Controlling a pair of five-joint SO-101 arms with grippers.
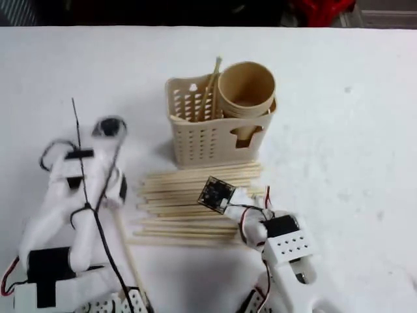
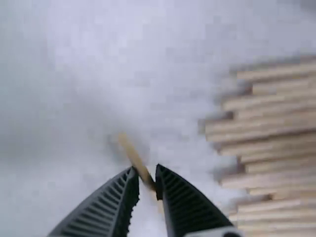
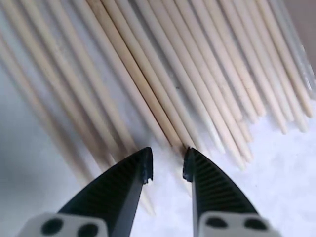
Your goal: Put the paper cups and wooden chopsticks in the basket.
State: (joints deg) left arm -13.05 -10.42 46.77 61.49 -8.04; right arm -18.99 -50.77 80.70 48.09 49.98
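A loose pile of pale wooden chopsticks lies side by side on the white table, just in front of the cream perforated plastic basket. A stack of tan paper cups stands upright in the basket's right-hand end as the high view shows it; a few upright chopsticks lean in the basket beside the cups, their tips above the rim.

The right gripper hangs low over the pile; its black ridged jaws are parted only a little, the tips are close over the sticks' tapered ends, and nothing is held between them. The sticks run away from it in near-parallel rows.

The left gripper sits over bare table just off the pile's end; its jaws are pinched on a single wooden chopstick — the stick pokes out past the fingertips at a slant. In the high view this stick lies angled beside the white left arm, apart from the pile.
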